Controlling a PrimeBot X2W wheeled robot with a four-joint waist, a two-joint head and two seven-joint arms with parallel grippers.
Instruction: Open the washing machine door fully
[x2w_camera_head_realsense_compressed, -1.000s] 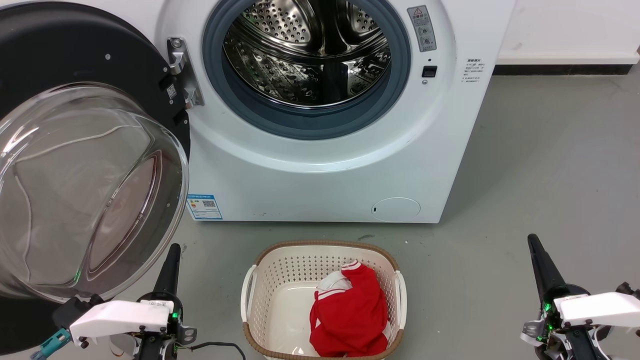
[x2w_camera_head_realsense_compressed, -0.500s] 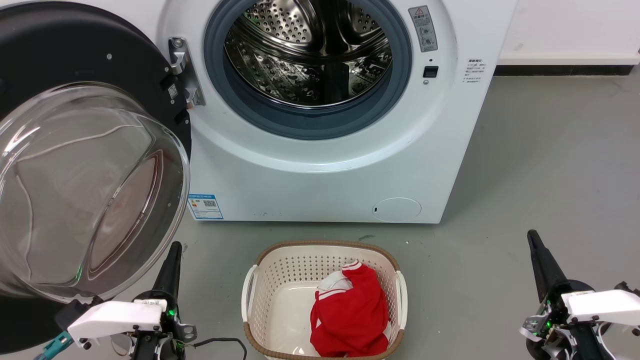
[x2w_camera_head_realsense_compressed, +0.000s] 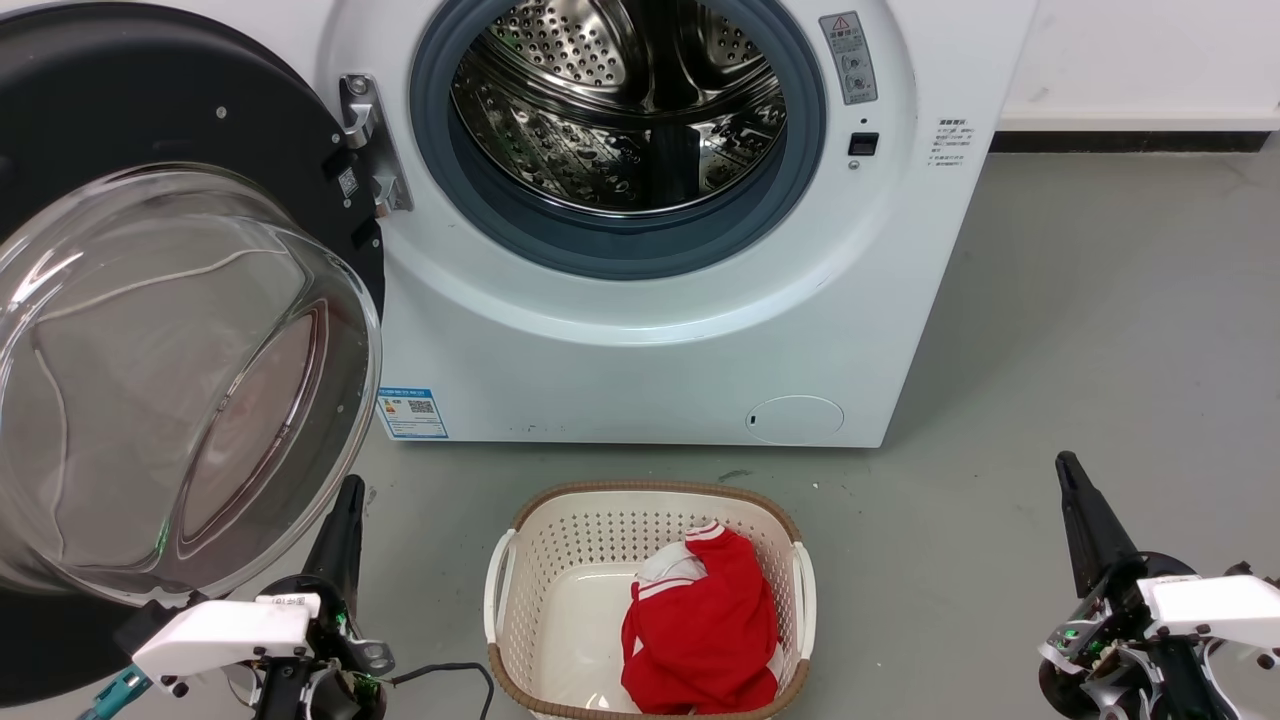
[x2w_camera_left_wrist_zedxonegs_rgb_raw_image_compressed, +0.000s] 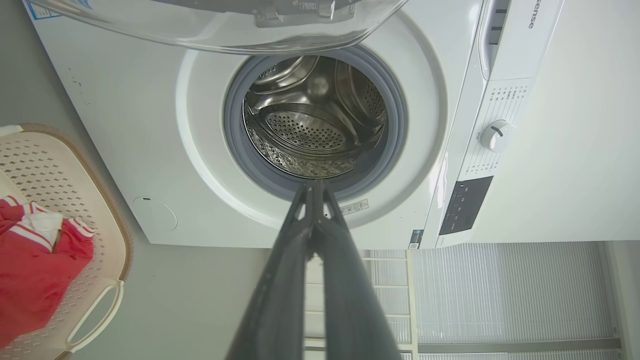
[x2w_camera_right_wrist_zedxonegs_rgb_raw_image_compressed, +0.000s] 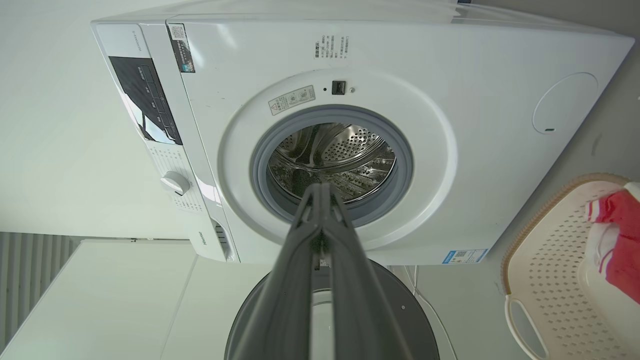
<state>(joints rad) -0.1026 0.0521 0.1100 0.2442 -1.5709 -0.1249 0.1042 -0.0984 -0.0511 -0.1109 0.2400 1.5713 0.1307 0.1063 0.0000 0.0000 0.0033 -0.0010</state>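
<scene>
Two grippers, both pinched shut with nothing between the fingers. The washing machine door (x2w_camera_head_realsense_compressed: 180, 380) is hanging swung wide out at the left, with its glass bowl bulging toward the camera and the drum (x2w_camera_head_realsense_compressed: 620, 100) fully exposed. Over the last second the door isn't budging. The left gripper (x2w_camera_head_realsense_compressed: 350, 492) and right gripper (x2w_camera_head_realsense_compressed: 1068, 472) are only drifting a touch, and the view is shifting slightly too. I'm reading that as the opening being basically done. The tight spot is the bowl's lower edge, sitting just beside the left gripper. The basket (x2w_camera_head_realsense_compressed: 520, 525) is sitting between the arms, and there's plenty of floor (x2w_camera_head_realsense_compressed: 1100, 330) on the right.
</scene>
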